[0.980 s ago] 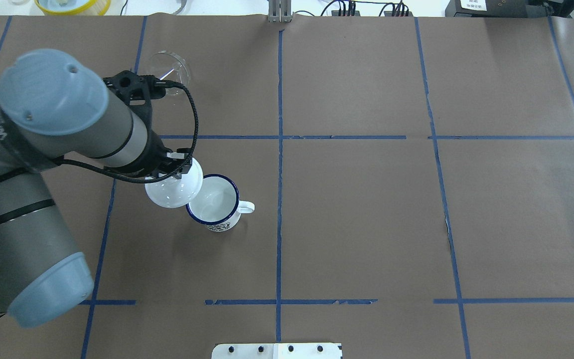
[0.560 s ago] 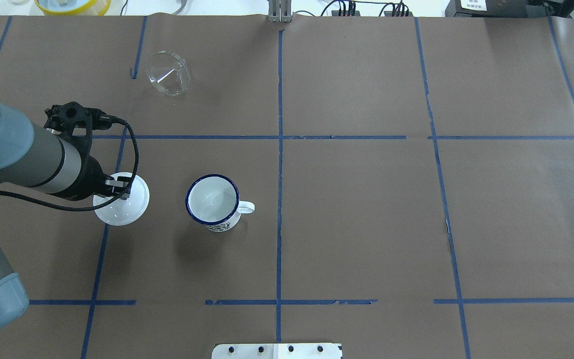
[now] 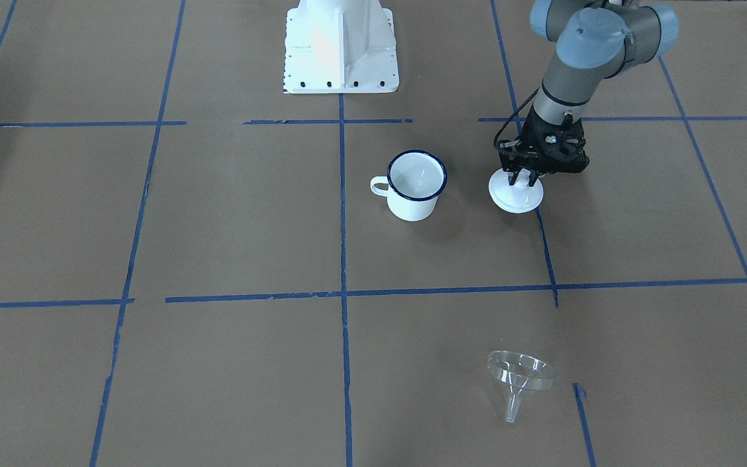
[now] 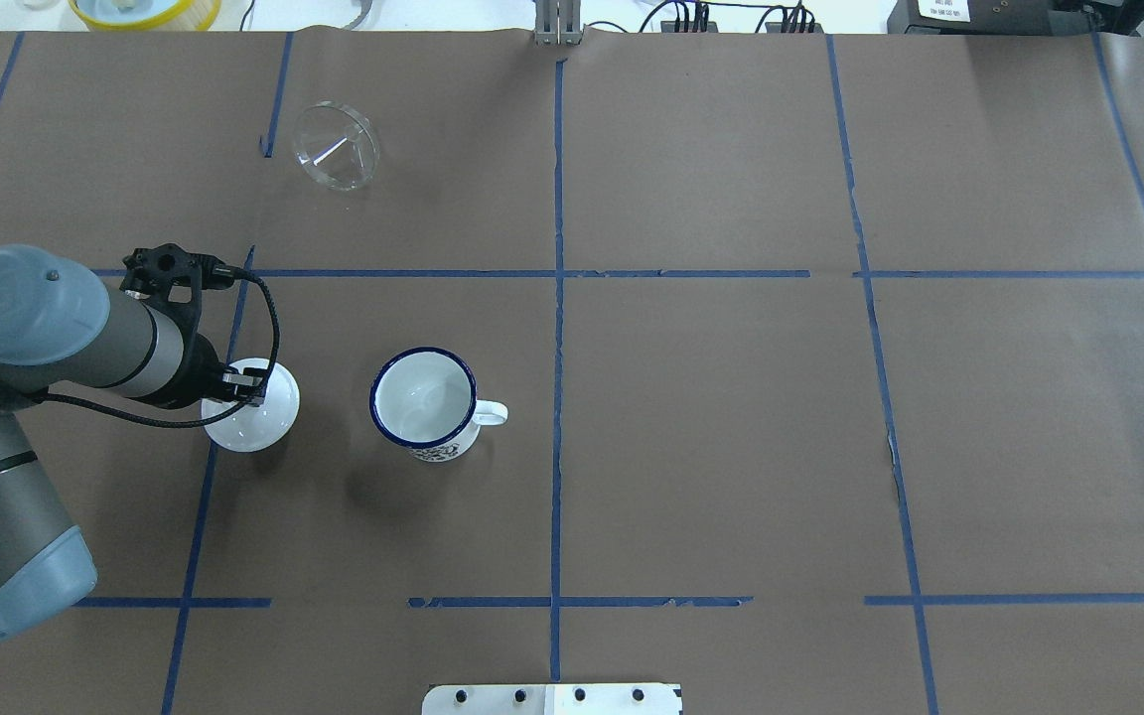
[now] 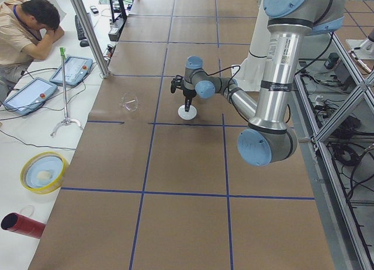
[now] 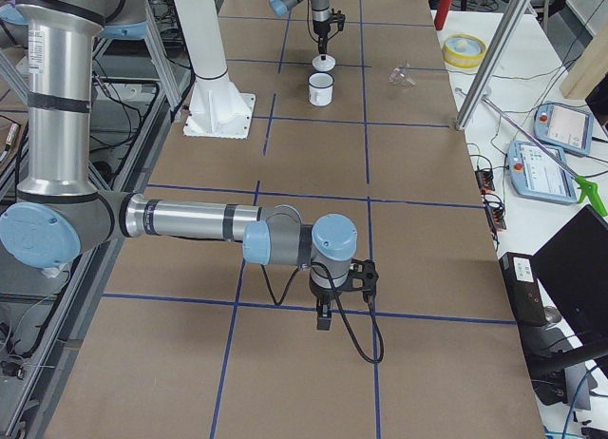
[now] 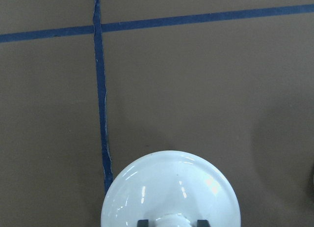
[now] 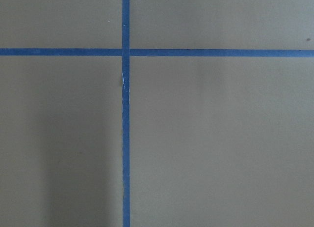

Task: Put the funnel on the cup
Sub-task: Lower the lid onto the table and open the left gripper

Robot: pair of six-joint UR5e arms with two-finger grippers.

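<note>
Overhead exterior: the left gripper [image 4: 246,383] has its jaws clamped on the knob of a white lid [image 4: 259,417], left of the enamel mug [image 4: 423,402]. The clear funnel [image 4: 336,146] lies tipped on the tabletop [image 4: 731,447], well apart. Exterior right: the right gripper [image 6: 324,315] points down, and I cannot tell how its jaws stand.

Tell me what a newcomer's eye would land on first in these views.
The left gripper stands out first. It is closed on the knob of a white round lid, beside the open white enamel mug with a dark blue rim and on the side away from its handle. Well apart from both, farther out in front of the robot, the clear cone-shaped funnel lies on its side, with nothing touching it.
</note>
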